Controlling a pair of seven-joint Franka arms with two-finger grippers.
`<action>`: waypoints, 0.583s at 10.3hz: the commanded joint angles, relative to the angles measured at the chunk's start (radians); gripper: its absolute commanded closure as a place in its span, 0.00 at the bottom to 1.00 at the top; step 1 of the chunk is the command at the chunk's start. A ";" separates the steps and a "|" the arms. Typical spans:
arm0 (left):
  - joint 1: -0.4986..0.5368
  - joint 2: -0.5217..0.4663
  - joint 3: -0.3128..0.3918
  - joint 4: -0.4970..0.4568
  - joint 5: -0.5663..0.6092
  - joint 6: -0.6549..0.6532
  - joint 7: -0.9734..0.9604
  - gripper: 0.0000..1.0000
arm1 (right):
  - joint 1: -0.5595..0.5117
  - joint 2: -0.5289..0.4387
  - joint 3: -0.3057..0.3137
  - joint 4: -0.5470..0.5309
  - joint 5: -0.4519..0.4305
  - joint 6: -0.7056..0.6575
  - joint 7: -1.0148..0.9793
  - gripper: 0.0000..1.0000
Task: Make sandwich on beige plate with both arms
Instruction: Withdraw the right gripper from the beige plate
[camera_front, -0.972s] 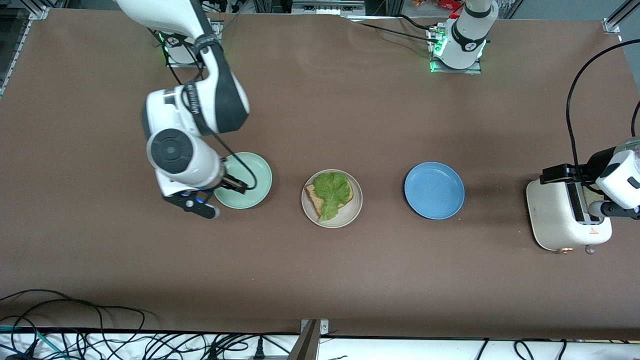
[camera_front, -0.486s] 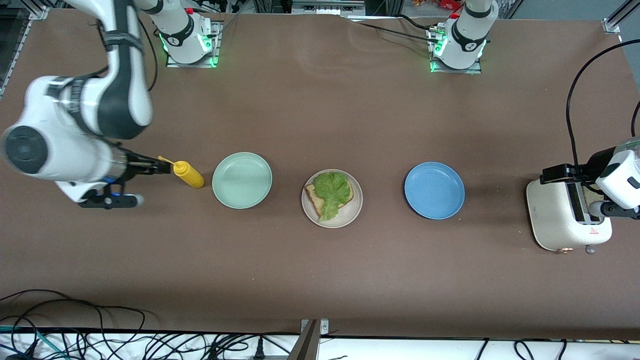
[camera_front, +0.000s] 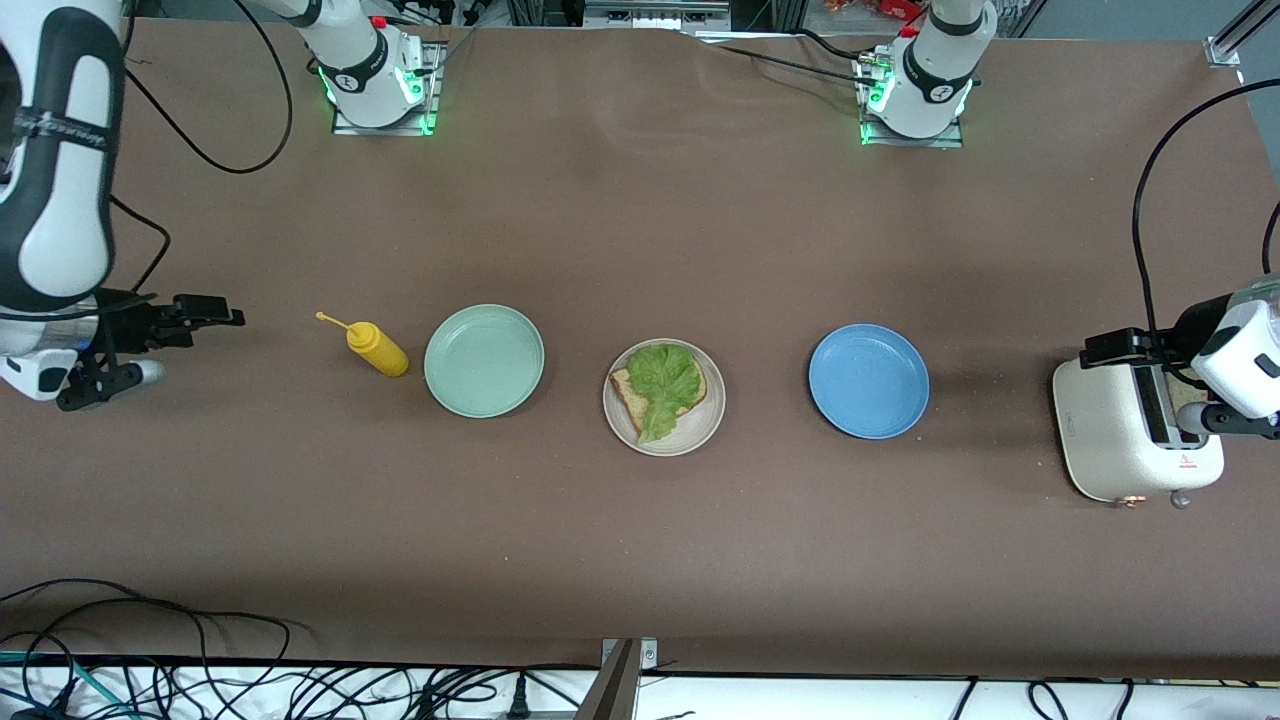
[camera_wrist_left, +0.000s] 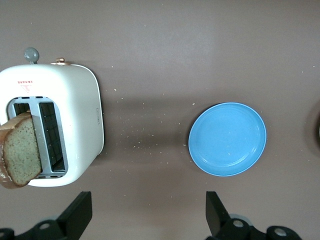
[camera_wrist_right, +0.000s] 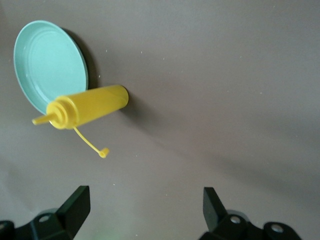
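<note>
The beige plate (camera_front: 663, 397) sits mid-table, and on it lies one slice of bread (camera_front: 632, 393) with a lettuce leaf (camera_front: 662, 383) draped over it; there is no top slice on it. Just beside the plate toward the right arm's end is a mint plate (camera_front: 484, 360), and next to that stands a yellow bottle (camera_front: 376, 347) with its cap hanging loose on a strap. Toward the left arm's end lies a blue plate (camera_front: 868, 380), well apart from the beige one.

At the table's edge on that end stands a white toaster (camera_front: 1130, 430), with a second slice (camera_wrist_left: 20, 150) sticking up out of one slot. The left gripper (camera_wrist_left: 147, 215) hangs over the table between toaster and blue plate, fingers spread wide and holding nothing.

The right gripper (camera_front: 210, 312) is out near the right arm's end of the table, over bare tabletop beside the bottle, its fingers also spread wide and holding nothing.
</note>
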 joint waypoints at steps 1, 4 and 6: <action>0.004 -0.008 -0.006 -0.006 0.026 0.001 0.017 0.00 | -0.039 0.044 0.011 -0.015 0.106 0.012 -0.176 0.00; 0.004 -0.008 -0.006 -0.007 0.026 0.001 0.017 0.00 | -0.111 0.152 0.014 -0.028 0.299 0.001 -0.544 0.00; 0.004 -0.008 -0.006 -0.006 0.026 0.001 0.017 0.00 | -0.124 0.193 0.014 -0.047 0.404 0.004 -0.733 0.00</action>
